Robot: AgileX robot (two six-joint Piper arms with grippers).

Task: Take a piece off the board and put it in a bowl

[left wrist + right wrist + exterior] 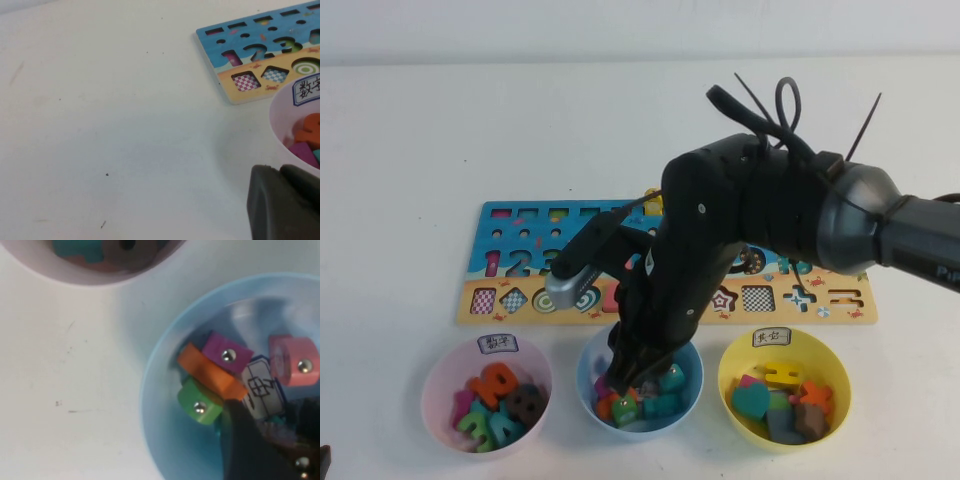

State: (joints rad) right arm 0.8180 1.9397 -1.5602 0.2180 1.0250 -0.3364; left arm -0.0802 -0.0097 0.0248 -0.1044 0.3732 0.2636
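My right gripper (635, 372) reaches down into the light blue bowl (588, 385), which stands in front of the board (840, 300). In the right wrist view the gripper (275, 440) is among the coloured pieces in the bowl (150, 390). A dark brown piece (296, 460) with shiny metal dots sits between its dark fingers (240, 440), and they are still partly open. The arm hides the middle of the board. My left gripper (282, 172) is shut and empty, low over the table beside the pink bowl (280, 120).
The pink bowl (435, 385) with number pieces stands left of the blue bowl. A yellow bowl (735, 370) with shape pieces stands right of it. Green (200, 402), orange (210, 372), magenta (227, 352) and pink (295, 362) pieces lie in the blue bowl.
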